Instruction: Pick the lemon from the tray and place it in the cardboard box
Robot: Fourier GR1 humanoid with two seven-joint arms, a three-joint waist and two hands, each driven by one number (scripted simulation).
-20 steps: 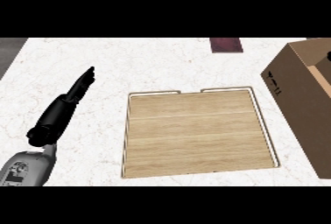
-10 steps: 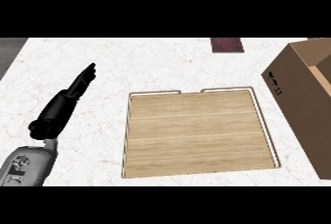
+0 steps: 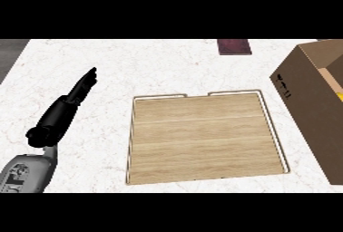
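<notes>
cardboard box (image 3: 305, 113): yellow speck (image 3: 340, 96) inside | tray (image 3: 201, 136) just beside | left robot hand (image 3: 66, 108): fingers straight

No text, number or brand can be read. The cardboard box (image 3: 303, 108) carries small black printed marks (image 3: 284, 87) on its near side wall; their form cannot be made out. The grey left forearm (image 3: 25, 174) bears dark markings (image 3: 12, 181), also illegible.

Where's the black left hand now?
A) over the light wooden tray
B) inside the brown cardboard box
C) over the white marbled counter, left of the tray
C: the black left hand, fingers straight, lies over the white marbled counter, left of the light wooden tray.
</notes>
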